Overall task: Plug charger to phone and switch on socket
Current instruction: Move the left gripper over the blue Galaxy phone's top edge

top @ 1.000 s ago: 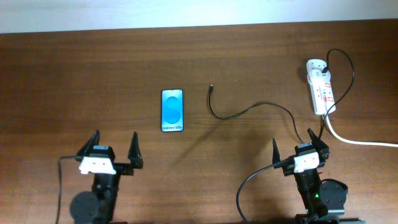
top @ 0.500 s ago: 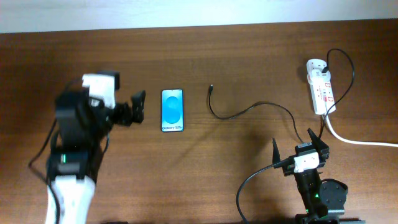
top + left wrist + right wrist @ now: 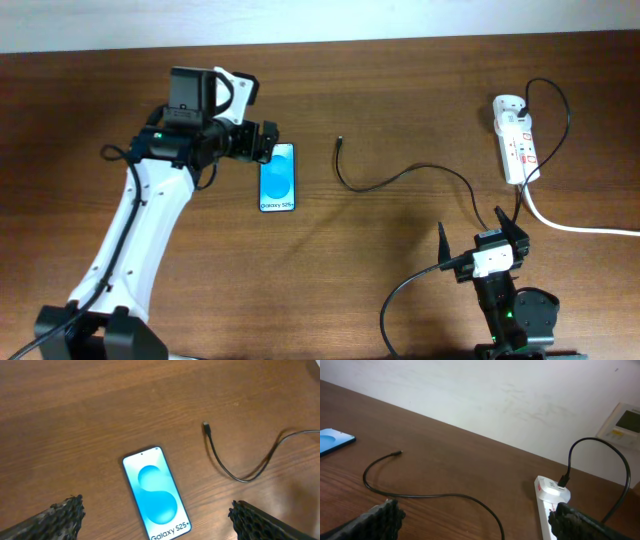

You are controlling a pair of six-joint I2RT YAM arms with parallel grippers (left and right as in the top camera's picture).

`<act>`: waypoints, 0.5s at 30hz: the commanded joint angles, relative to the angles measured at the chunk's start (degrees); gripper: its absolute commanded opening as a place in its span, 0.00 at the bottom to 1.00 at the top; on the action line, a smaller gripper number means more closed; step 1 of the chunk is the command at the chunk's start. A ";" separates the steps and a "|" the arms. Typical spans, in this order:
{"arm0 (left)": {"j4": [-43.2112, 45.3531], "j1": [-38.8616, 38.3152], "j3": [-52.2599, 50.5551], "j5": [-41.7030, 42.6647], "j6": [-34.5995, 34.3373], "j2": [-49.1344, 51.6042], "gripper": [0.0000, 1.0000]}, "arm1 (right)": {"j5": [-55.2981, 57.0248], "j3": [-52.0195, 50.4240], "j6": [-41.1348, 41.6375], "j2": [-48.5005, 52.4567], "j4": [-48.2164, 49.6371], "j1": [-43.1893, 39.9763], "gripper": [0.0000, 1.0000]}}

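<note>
The phone lies flat, screen up, left of the table's middle; it also shows in the left wrist view. My left gripper is open and hovers over the phone's far left corner, with the phone between its fingertips in the wrist view. The charger's plug tip lies loose to the right of the phone, and its thin black cable curves away towards the socket at the far right. My right gripper is open and empty at the front right.
A thick white cord runs from the socket off the right edge. A black plug sits in the socket's far end. A pale wall stands behind the table's back edge.
My left arm has swung from its rest place at the front left up and right until its open gripper is over the phone. The right arm, phone and cable have not moved.
</note>
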 commanded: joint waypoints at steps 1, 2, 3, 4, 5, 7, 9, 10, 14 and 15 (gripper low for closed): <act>-0.37 -0.61 1.62 -0.39 1.11 0.13 0.99 | -0.33 -0.28 0.81 -0.44 -0.37 -0.22 0.98; -0.37 -0.61 1.62 -0.35 1.11 0.13 0.99 | -0.33 -0.28 0.81 -0.44 -0.37 -0.22 0.98; 0.02 -0.63 1.62 0.28 1.11 0.13 0.99 | -0.33 -0.28 0.81 -0.44 -0.37 -0.22 0.98; 0.04 -0.61 1.62 0.87 1.11 0.13 0.99 | -0.33 -0.28 0.81 -0.44 -0.37 -0.22 0.98; 0.07 -0.61 1.57 1.09 1.11 0.20 0.99 | -0.33 -0.28 0.81 -0.44 -0.39 -0.22 0.98; 0.39 -0.66 1.53 1.33 1.03 0.92 0.99 | -0.33 -0.28 0.81 -0.44 -0.37 -0.22 0.98; 0.68 -0.76 1.53 0.98 -1.75 2.32 0.99 | -0.33 -0.28 0.81 -0.44 -0.39 -0.22 0.98; 0.63 -0.92 1.53 -0.04 -3.63 3.30 0.98 | -0.33 -0.28 0.81 -0.44 -0.37 -0.22 0.98; 0.37 -1.84 1.66 -4.87 -10.56 6.69 0.95 | -0.33 -0.28 0.81 -0.44 -0.37 -0.22 0.98; 0.20 -2.16 2.05 -5.35 -11.91 7.76 0.95 | -0.33 -0.28 0.81 -0.44 -0.37 -0.22 0.99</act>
